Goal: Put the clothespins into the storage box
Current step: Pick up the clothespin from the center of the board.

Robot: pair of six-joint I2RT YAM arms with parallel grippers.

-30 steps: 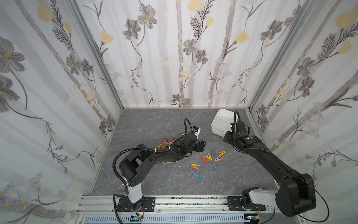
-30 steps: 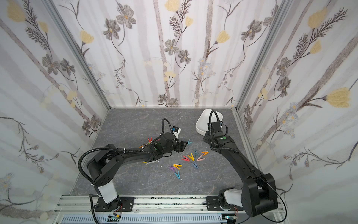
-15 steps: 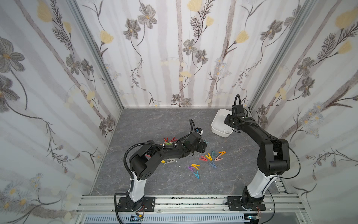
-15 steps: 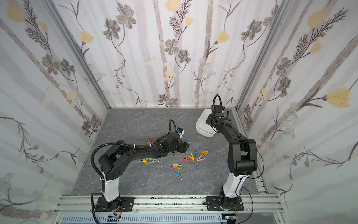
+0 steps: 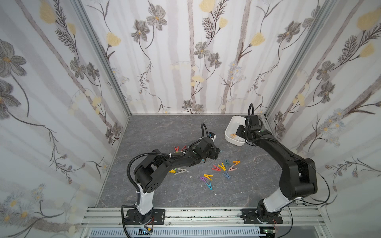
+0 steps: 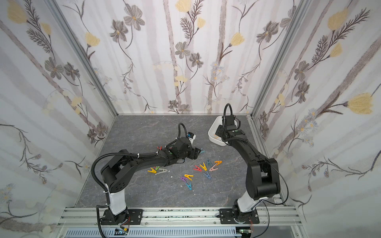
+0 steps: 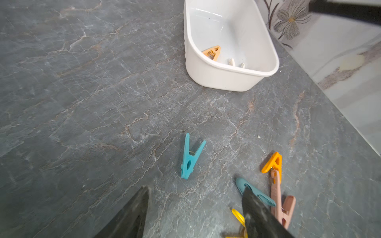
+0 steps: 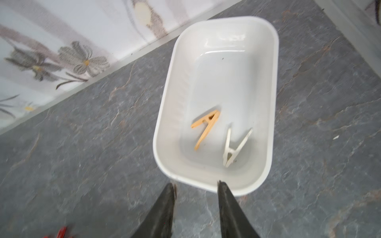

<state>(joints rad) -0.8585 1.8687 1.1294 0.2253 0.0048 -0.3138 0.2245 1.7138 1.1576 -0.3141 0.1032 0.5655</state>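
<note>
The white storage box (image 5: 229, 131) (image 6: 212, 135) stands at the back right. In it lie an orange clothespin (image 8: 206, 127) (image 7: 212, 52) and a white one (image 8: 235, 148). My right gripper (image 8: 195, 183) (image 5: 239, 131) hangs open and empty over the box's near end (image 8: 165, 123). My left gripper (image 7: 195, 188) (image 5: 216, 153) is open low over the floor, a teal clothespin (image 7: 190, 157) (image 6: 202, 152) lying just ahead of its fingertips. Several more coloured clothespins (image 5: 224, 167) are scattered mid-floor.
Red pegs (image 5: 177, 148) lie behind the left arm, yellow and grey ones (image 5: 179, 171) beside its elbow, purple, yellow and blue ones (image 5: 206, 179) nearer the front. Orange, pink and teal pegs (image 7: 276, 185) lie by the left gripper's finger. The back wall (image 7: 340, 61) runs close behind the box.
The right arm has swung over the storage box and its jaws have opened. The left gripper has shifted right toward the teal peg, staying open.
</note>
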